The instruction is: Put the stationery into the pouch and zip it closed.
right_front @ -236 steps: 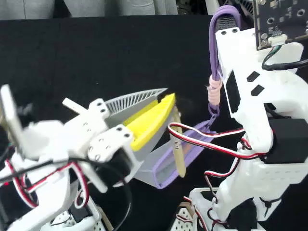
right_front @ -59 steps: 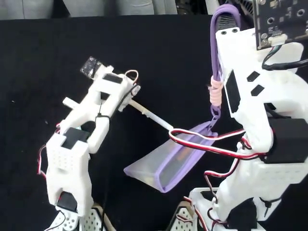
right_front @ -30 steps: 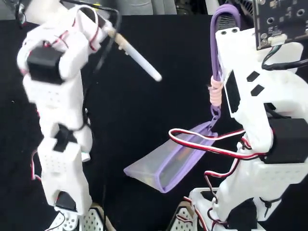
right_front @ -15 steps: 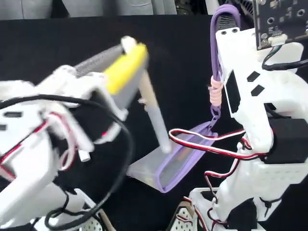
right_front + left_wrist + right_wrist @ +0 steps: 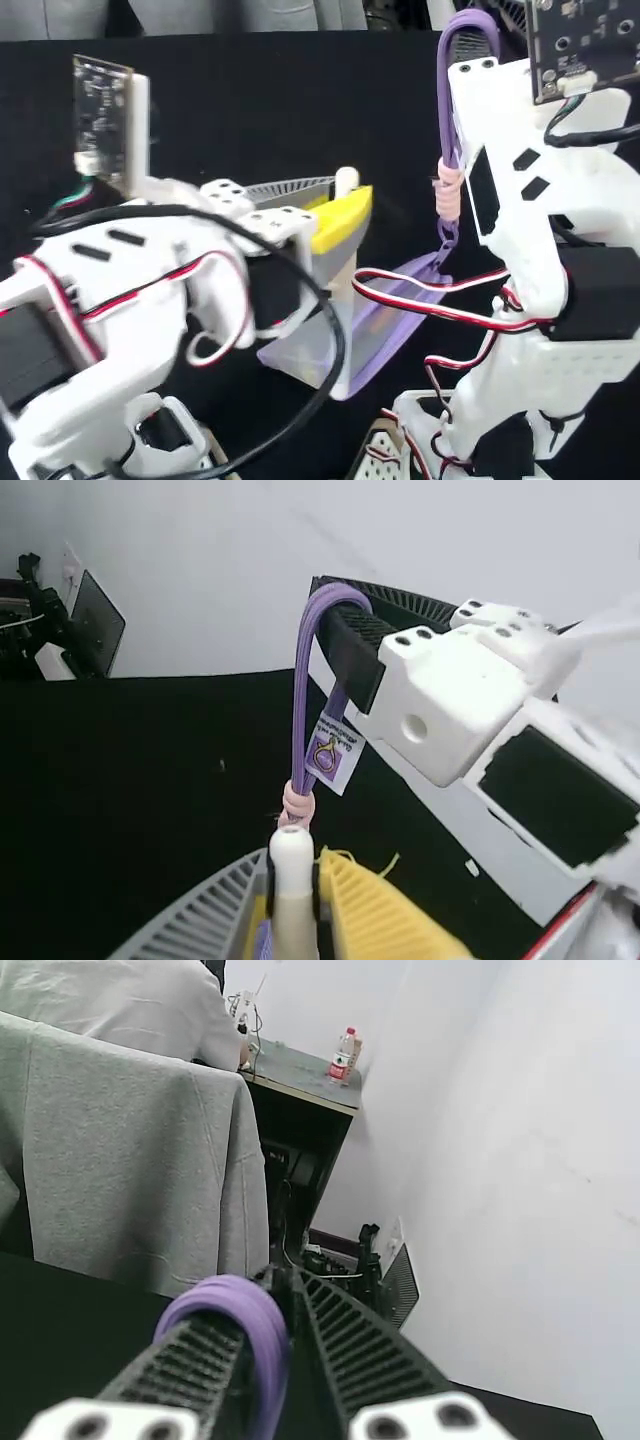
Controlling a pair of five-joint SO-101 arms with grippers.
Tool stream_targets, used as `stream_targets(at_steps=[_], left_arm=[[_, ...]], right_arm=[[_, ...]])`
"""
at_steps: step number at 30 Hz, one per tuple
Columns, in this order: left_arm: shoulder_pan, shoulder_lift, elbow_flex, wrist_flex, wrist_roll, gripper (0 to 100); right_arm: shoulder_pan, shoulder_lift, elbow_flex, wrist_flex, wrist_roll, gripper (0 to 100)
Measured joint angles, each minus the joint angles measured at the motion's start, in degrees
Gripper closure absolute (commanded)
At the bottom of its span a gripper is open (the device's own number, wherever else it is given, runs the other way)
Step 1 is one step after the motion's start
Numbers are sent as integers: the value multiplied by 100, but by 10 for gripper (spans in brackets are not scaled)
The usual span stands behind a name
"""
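A translucent pouch point(image 5: 378, 325) with a purple zip edge hangs tilted, mouth open, from a purple strap point(image 5: 445, 130). My right gripper point(image 5: 470, 48) is up high, shut on the strap's loop point(image 5: 222, 1312); its ribbed fingers point(image 5: 340, 1335) clamp that loop. My left gripper point(image 5: 335, 212), with one grey and one yellow finger, is shut on a cream-white pen point(image 5: 347, 182) held nearly upright just left of the pouch mouth. In the left wrist view the pen point(image 5: 293, 875) stands between the fingers, with the strap point(image 5: 312, 695) and the right gripper point(image 5: 350, 630) beyond. The pen's lower tip is hidden.
The left arm's bulky white body point(image 5: 130, 310) covers the near left of the black table point(image 5: 250, 100). Red, white and black cables point(image 5: 420, 290) from the right arm cross the pouch's upper edge. The right arm's base point(image 5: 540, 300) stands close at the right.
The left arm swung the pen from high at the far left down to the pouch. The pen now stands nearly upright at the mouth. The right arm and pouch kept still.
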State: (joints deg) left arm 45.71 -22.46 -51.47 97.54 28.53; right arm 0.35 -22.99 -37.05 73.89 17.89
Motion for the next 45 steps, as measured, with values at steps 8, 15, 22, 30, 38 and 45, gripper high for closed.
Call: stream_targets(at_steps=[8, 15, 22, 30, 38, 45], left_arm=[[229, -264, 1292, -730, -18, 971], [334, -1371, 3446, -2224, -141, 971], [141, -3429, 6804, -4949, -1284, 971], [105, -5600, 9574, -6637, -2295, 966], [62, -6356, 10022, -6391, -2585, 822], [53, -6356, 9670, -5029, -2514, 805]], right_arm=[[0, 0, 0, 0, 0, 987], [0, 0, 0, 0, 0, 987], [0, 0, 0, 0, 0, 987], [0, 0, 0, 0, 0, 987], [0, 0, 0, 0, 0, 987], [0, 0, 0, 0, 0, 987]])
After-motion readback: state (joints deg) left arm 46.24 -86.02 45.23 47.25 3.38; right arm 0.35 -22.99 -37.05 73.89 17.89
